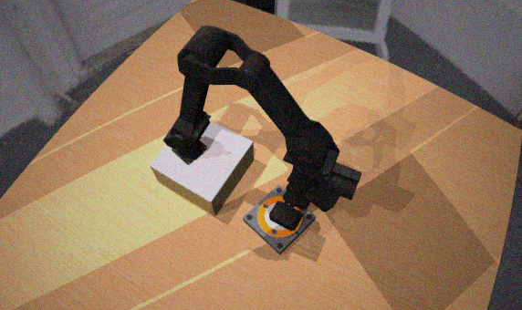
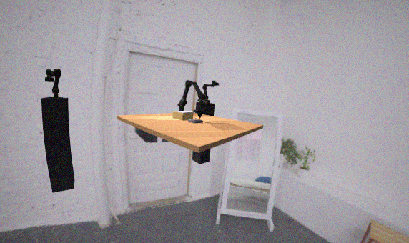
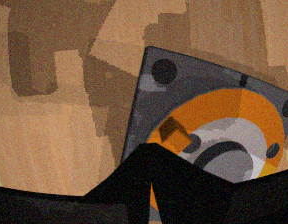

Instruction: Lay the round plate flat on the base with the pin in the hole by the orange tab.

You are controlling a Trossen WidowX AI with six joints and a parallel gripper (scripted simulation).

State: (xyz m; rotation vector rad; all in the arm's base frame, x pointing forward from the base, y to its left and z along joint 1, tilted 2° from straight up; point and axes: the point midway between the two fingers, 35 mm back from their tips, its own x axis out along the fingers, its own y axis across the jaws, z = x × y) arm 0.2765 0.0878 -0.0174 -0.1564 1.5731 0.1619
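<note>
The round plate (image 1: 262,218) (image 3: 230,102), an orange ring with a paler inner part, sits around the grey post (image 3: 227,167) on the dark square base (image 1: 262,233) (image 3: 195,75). Its orange tab (image 3: 177,141) stands up beside a dark round hole (image 3: 191,143). I cannot make out the pin, nor whether the plate lies flat. My gripper (image 2: 200,119) (image 3: 148,151) is shut and empty. Its fingertips are low over the plate, close beside the tab in the wrist view; contact is unclear. In the top view the gripper hides the tab and the post.
The arm stands on a white-topped block (image 1: 219,166) (image 2: 182,115) beside the base, on the wooden table (image 1: 114,230) (image 2: 171,131). The base has dark round marks at its corners. Shadows of the arm cross the table. Other black arms stand away behind the table.
</note>
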